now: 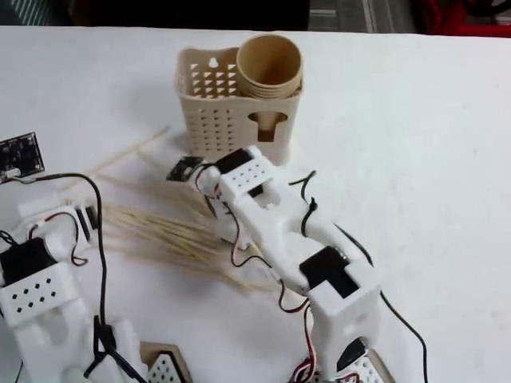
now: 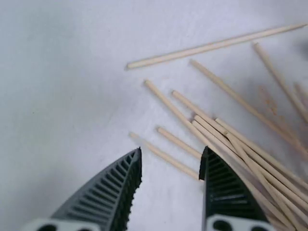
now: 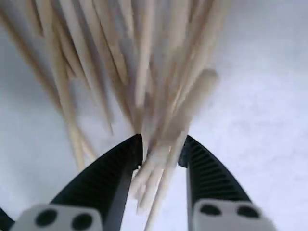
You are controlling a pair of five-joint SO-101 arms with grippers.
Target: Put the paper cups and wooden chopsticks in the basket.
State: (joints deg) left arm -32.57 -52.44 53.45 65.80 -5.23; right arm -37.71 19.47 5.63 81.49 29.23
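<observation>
At lower left, the left gripper [image 2: 172, 150] gaped wide over the white surface [image 1: 415, 144]. Centre-left, thin pale wooden chopsticks [image 1: 160, 235] lay scattered, some pinched in the right gripper [image 3: 163, 138]. Upper centre, stacked tan paper cups [image 1: 270, 64] sat inside the cream perforated plastic basket [image 1: 211, 128].

The basket [image 1: 209, 120] is cream with rows of small holes, the cups [image 1: 270, 62] are tan, the chopsticks [image 1: 152, 229] pale wood, the table [image 1: 415, 159] white.

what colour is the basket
The basket is cream with small holes; best in the high view.
</observation>
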